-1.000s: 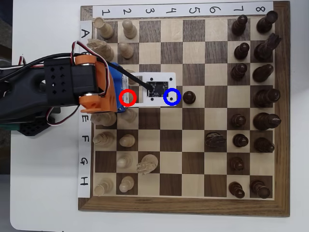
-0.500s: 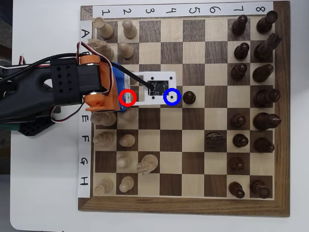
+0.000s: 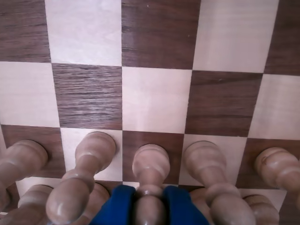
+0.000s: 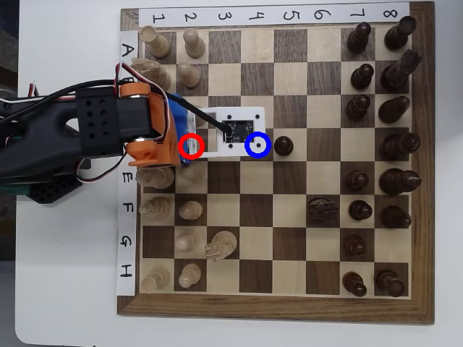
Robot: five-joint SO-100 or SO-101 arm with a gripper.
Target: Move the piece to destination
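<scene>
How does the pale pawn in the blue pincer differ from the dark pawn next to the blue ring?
The pale pawn is cream wood; the dark pawn is deep brown. The pale pawn sits between the pincer fingers in the wrist view; the dark pawn stands free, with nothing touching it. In the overhead view the arm hides the pale pawn by the red ring, while the dark pawn is in plain sight right of the blue ring. Both are round-headed and upright.

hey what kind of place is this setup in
Probably a hobby or lab tabletop set up for robot chess: a wooden chessboard with paper row and column labels lies on a white table, and a black and orange arm reaches over the pale pawns.
</scene>
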